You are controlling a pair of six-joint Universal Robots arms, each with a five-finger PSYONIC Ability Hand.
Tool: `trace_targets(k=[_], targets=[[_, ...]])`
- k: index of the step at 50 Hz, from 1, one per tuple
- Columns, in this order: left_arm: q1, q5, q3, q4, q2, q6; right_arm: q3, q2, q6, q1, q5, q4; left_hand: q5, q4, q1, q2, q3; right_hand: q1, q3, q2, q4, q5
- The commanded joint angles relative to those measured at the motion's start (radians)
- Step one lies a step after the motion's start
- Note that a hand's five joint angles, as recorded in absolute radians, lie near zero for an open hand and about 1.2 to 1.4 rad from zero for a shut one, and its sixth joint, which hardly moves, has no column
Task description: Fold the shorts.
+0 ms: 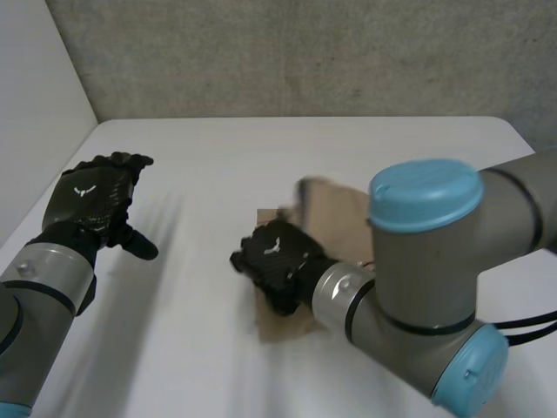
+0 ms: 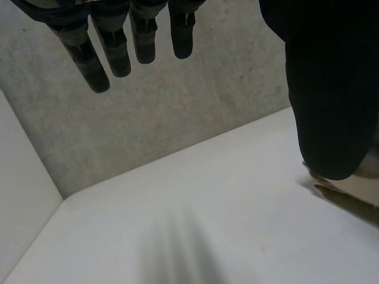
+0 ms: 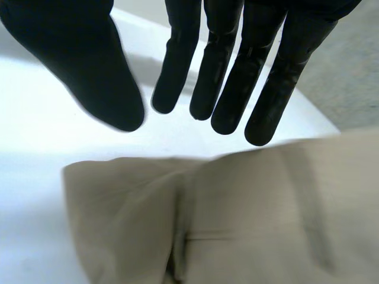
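Note:
The tan shorts lie bunched on the white table, right of the middle. My right hand hovers over their left part, palm down. In the right wrist view its fingers are straight and the thumb stands apart. The cloth lies under the palm with nothing pinched. My left hand is raised over the table's left side, away from the shorts. Its fingers are straight and spread, holding nothing. A strip of the shorts shows beyond its thumb.
A grey concrete wall runs along the table's far edge, and a white side wall closes the left. My right arm's big grey elbow with its light-blue cap covers the shorts' right part.

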Motion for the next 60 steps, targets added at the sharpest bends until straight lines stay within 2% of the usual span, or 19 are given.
trace_targets(k=[1,3,5,8,10,12,13,15,16,18,22,27,36,40,43,48,51,60], targets=[[-0.049,-0.002,0.084,0.01,-0.016,0.002,0.034,-0.076,0.048,-0.009,0.001,-0.017,-0.044,-0.028,-0.025,-0.025,-0.032,-0.766,-0.944,-0.927,-0.957,-0.898],[-0.058,-0.002,0.103,0.01,-0.019,0.002,0.051,-0.111,0.093,-0.027,0.0,-0.039,-0.044,-0.028,-0.025,-0.025,-0.032,-0.766,-0.944,-0.927,-0.957,-0.898],[-0.094,-0.004,0.182,0.01,-0.059,0.002,0.112,-0.226,0.225,-0.11,-0.009,-0.092,-0.038,-0.022,-0.019,-0.018,-0.025,-0.766,-0.944,-0.927,-0.957,-0.898],[-0.134,-0.005,0.256,0.01,-0.102,0.002,0.132,-0.291,0.298,-0.16,-0.014,-0.108,-0.032,-0.016,-0.013,-0.012,-0.019,-0.766,-0.944,-0.927,-0.957,-0.898],[-0.19,-0.009,0.331,0.01,-0.16,0.002,0.144,-0.335,0.356,-0.214,-0.016,-0.109,-0.029,-0.013,-0.01,-0.009,-0.016,-0.766,-0.944,-0.927,-0.957,-0.898],[-0.212,-0.009,0.356,0.008,-0.184,0.002,0.146,-0.346,0.375,-0.246,-0.003,-0.105,-0.026,-0.01,-0.007,-0.006,-0.013,-0.766,-0.944,-0.927,-0.957,-0.898],[-0.283,-0.009,0.43,0.004,-0.259,0.003,0.144,-0.343,0.382,-0.278,0.004,-0.095,-0.023,-0.007,-0.004,-0.003,-0.01,-0.766,-0.944,-0.927,-0.957,-0.898],[-0.31,-0.01,0.455,0.001,-0.289,0.003,0.147,-0.335,0.384,-0.308,0.009,-0.083,-0.023,-0.007,-0.004,-0.003,-0.01,-0.766,-0.944,-0.927,-0.957,-0.898],[-0.372,-0.009,0.532,-0.002,-0.385,0.003,0.149,-0.331,0.386,-0.325,0.012,-0.075,-0.023,-0.007,-0.004,-0.003,-0.01,-0.766,-0.944,-0.927,-0.957,-0.898],[-0.405,-0.009,0.581,-0.004,-0.45,0.003,0.15,-0.284,0.384,-0.396,0.05,-0.036,-0.023,-0.007,-0.004,-0.003,-0.01,-0.766,-0.944,-0.927,-0.957,-0.898],[-0.453,-0.005,0.71,-0.028,-0.622,0.005,0.146,-0.24,0.381,-0.446,0.08,-0.013,-0.023,-0.007,-0.004,-0.003,-0.01,-0.766,-0.944,-0.927,-0.957,-0.898],[-0.468,-0.002,0.811,-0.073,-0.751,0.005,0.129,-0.164,0.381,-0.474,0.035,-0.009,-0.02,-0.004,-0.001,0.0,-0.007,-0.766,-0.944,-0.927,-0.957,-0.898],[-0.439,-0.01,0.884,-0.194,-0.889,0.011,0.08,-0.061,0.378,-0.467,-0.143,-0.009,0.0,0.017,0.019,0.02,0.013,-0.766,-0.944,-0.927,-0.957,-0.898],[-0.419,-0.016,0.874,-0.228,-0.895,0.011,0.055,-0.007,0.36,-0.46,-0.152,-0.006,0.003,0.02,0.022,0.023,0.016,-0.766,-0.944,-0.927,-0.957,-0.898],[-0.39,-0.077,0.842,-0.298,-0.894,0.017,0.04,0.028,0.329,-0.46,-0.152,-0.006,0.006,0.022,0.025,0.026,0.019,-0.766,-0.944,-0.927,-0.957,-0.898],[-0.384,-0.136,0.818,-0.335,-0.878,0.035,0.018,0.076,0.286,-0.46,-0.149,0.001,0.003,0.02,0.022,0.023,0.016,-0.766,-0.944,-0.927,-0.957,-0.898],[-0.382,-0.171,0.78,-0.349,-0.848,0.109,0.006,0.103,0.266,-0.455,-0.144,0.009,0.0,0.017,0.02,0.02,0.013,-0.766,-0.944,-0.927,-0.957,-0.898],[-0.388,-0.174,0.7,-0.347,-0.806,0.17,-0.031,0.169,0.238,-0.415,-0.128,0.01,-0.014,0.002,0.005,0.006,-0.001,-0.766,-0.944,-0.927,-0.957,-0.898]])
